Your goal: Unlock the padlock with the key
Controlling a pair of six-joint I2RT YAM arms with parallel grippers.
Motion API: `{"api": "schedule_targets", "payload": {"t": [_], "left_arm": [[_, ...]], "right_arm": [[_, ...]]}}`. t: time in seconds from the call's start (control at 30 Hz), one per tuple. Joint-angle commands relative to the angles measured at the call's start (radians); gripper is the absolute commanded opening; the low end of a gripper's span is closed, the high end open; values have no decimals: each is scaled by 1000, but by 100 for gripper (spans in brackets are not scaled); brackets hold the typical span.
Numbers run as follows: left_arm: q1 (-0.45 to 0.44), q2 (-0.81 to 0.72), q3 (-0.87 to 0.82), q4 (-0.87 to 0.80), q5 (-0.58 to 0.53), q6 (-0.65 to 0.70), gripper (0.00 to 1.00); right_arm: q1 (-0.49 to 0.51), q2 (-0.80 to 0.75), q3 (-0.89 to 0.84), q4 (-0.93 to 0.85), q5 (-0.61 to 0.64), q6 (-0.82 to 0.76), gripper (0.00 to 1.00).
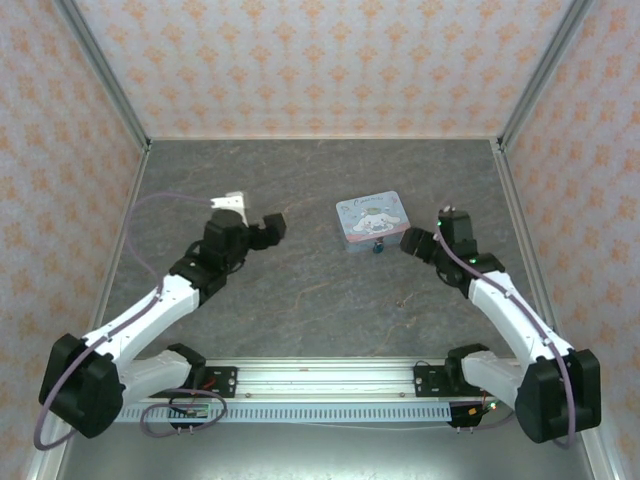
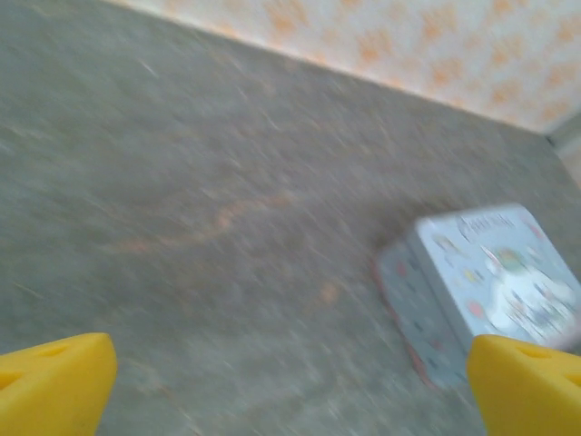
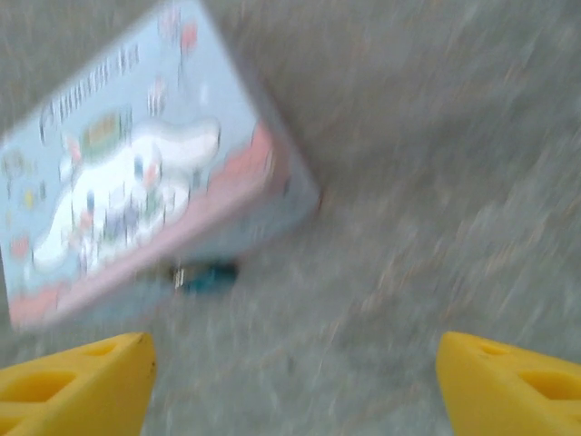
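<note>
Judging from layout, step in hand was first one: reach for key (image 3: 211, 275), nothing gripped yet. Key lay on bench (image 1: 300, 300) right of centre, just beside near side of tin (image 3: 136, 173). Small yellowish blur touching key was likely padlock (image 3: 174, 271), too smeared to confirm. Right gripper (image 1: 408, 243) hung near key, jaws apart, empty. Left gripper (image 1: 270, 228) hung left of centre, well apart from tin, jaws wide, empty. Next move probably called for right fingers (image 3: 82, 381) straddling teal head, low, without nudging tin.
</note>
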Motion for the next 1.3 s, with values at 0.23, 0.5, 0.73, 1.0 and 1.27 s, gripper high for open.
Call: {"api": "schedule_targets", "payload": {"t": [0.23, 0.5, 0.73, 1.0, 1.27], "left_arm": [[-204, 96, -37, 41, 28, -178, 99], [-222, 130, -15, 41, 21, -183, 99], [-222, 120, -16, 11, -3, -183, 99], [-222, 115, -16, -9, -14, -182, 99], [-222, 114, -13, -21, -20, -181, 99]], "right_arm": [[189, 9, -136, -181, -6, 156, 56], [227, 110, -92, -194, 16, 121, 42], [250, 173, -72, -192, 28, 108, 35], [253, 199, -70, -187, 28, 106, 32], [254, 221, -62, -199, 28, 104, 31]]}}
